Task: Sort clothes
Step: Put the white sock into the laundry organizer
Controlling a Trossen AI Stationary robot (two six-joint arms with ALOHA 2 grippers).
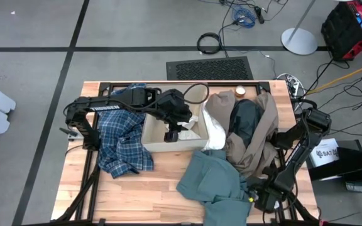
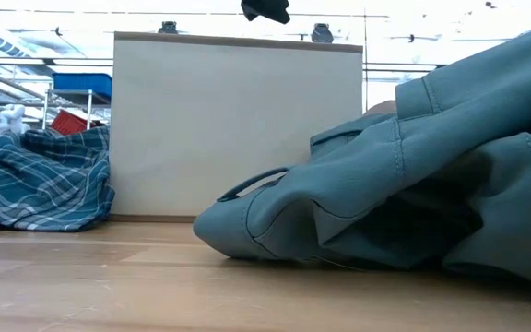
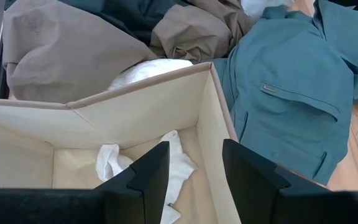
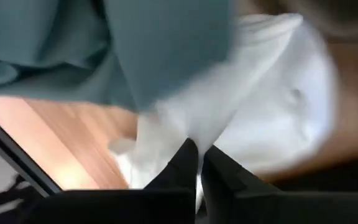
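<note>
The clothes lie around a tan box [image 1: 159,139]. A blue-white plaid shirt [image 1: 124,145] is on the table to the box's left. A teal-green piece [image 1: 213,182] lies in front, and a taupe-brown piece [image 1: 263,141] with a dark piece [image 1: 246,118] on it lies to the right. One white piece [image 1: 213,133] lies outside the box against its right wall, and another [image 3: 112,163] lies on the box floor. My left gripper [image 3: 194,169] hovers open above the box. My right gripper [image 4: 199,163] points down at the table's front right, shut at a white piece [image 4: 272,106] beside the teal-green one. My right gripper comes from above and its shut fingertips [image 4: 185,163] meet a fold of the white piece [image 4: 166,134] where it shows from under the teal-green piece's edge. A thin white strip shows between the fingers. The cloth lies on the table; how many layers it has cannot be told.
Bare wood [image 1: 149,194] lies along the front left of the table. The box's near wall [image 2: 238,129] stands upright in the low view, with the teal-green piece [image 2: 404,184] heaped against its right. Cables and a black grille [image 1: 209,68] lie beyond the far edge.
</note>
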